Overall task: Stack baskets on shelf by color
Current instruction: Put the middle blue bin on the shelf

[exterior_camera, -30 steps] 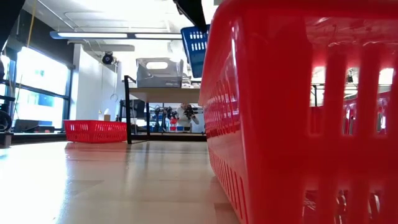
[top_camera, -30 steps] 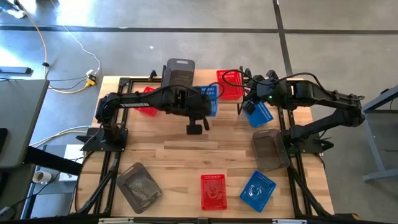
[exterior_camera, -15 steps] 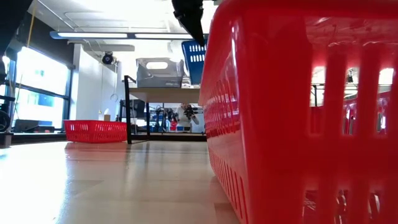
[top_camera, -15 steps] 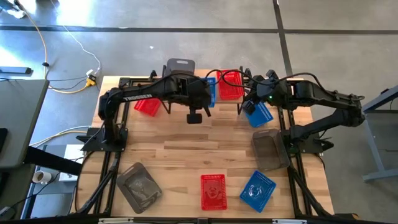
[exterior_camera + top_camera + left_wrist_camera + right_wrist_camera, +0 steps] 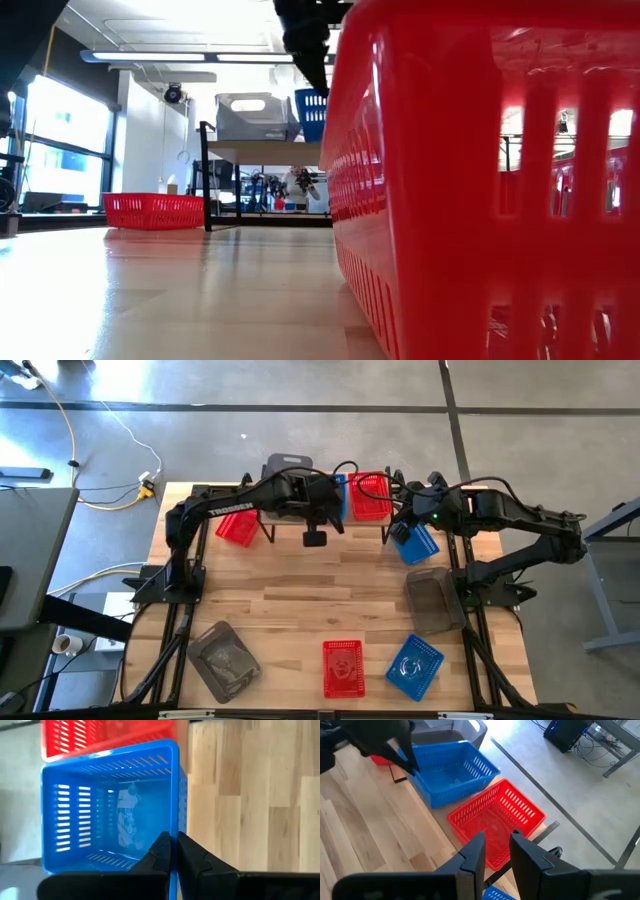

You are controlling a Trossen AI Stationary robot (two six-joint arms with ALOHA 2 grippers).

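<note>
My left gripper (image 5: 174, 837) is shut on a blue basket (image 5: 110, 810) and holds it over the shelf (image 5: 262, 150). The basket is between a grey basket (image 5: 290, 468) and a red basket (image 5: 371, 496) that stand on the shelf's top. In the low view the blue basket's (image 5: 311, 112) bottom is at the level of the plank. I cannot tell whether it rests there. My right gripper (image 5: 400, 525) is by the table's far right, part open and empty, above a second blue basket (image 5: 417, 544). My left gripper pinches one side wall of the blue basket at its rim (image 5: 175, 827), close to a corner. One finger (image 5: 161, 851) is inside the basket and one (image 5: 192, 854) outside. The fingers slant down from the table's left side. The basket hangs upright, opening up. My right gripper holds nothing, but it hides part of the second blue basket in the high view. Only a bit of blue (image 5: 496, 894) shows far back between its fingers in the right wrist view. The basket lies on the table below the gripper.
A red basket (image 5: 236, 526) lies on the table left of the shelf. Toward the near edge lie a grey basket (image 5: 225, 656), a red one (image 5: 342, 665) and a blue one (image 5: 413, 664). Another grey basket (image 5: 432, 602) lies at the right. The middle of the table is bare wood.
My left gripper has carried the blue basket toward the table's far edge and down, from above the table's middle to the shelf top between the grey and the red basket. The basket was tilted and is now level. The right arm has kept still.
</note>
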